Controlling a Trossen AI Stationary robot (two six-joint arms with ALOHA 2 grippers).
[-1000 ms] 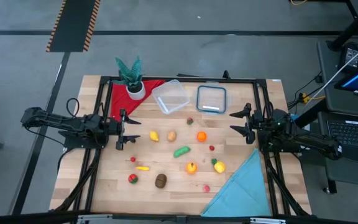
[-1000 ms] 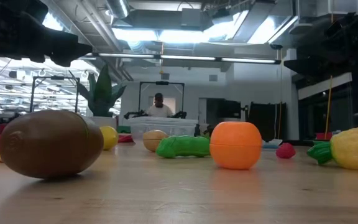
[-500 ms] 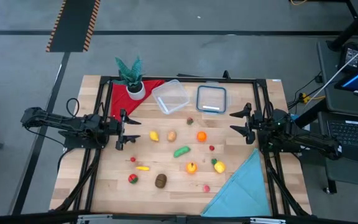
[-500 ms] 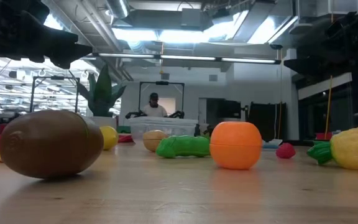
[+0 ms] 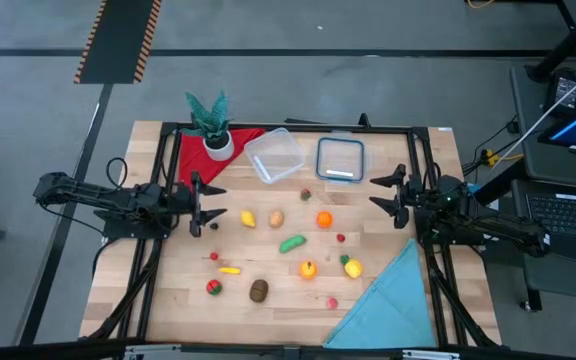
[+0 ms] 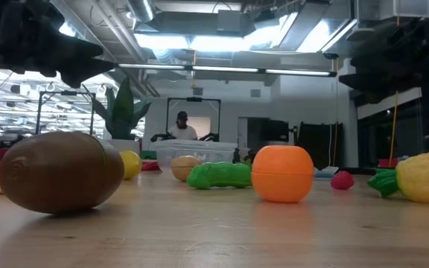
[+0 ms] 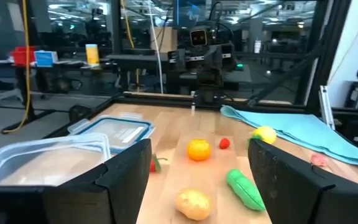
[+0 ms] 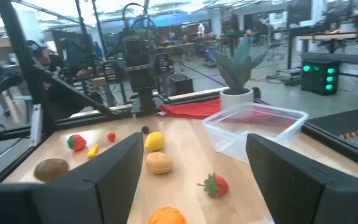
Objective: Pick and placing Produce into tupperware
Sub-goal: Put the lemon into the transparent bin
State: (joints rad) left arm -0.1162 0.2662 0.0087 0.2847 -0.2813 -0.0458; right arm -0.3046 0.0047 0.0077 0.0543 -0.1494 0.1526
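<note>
Both grippers held apart above the table, nothing grasped.
Since earlier, the left gripper (image 5: pixel 206 204) and right gripper (image 5: pixel 383 191) were shifted slightly; produce (image 5: pixel 291 243) lay scattered mid-table, tupperware (image 5: pixel 274 155) far-centre; a person (image 6: pixel 182 126) was shown only low.

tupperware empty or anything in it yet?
Empty. The tupperware shows only bare clear plastic from above; the produce, like the orange, lies out on the table.
</note>
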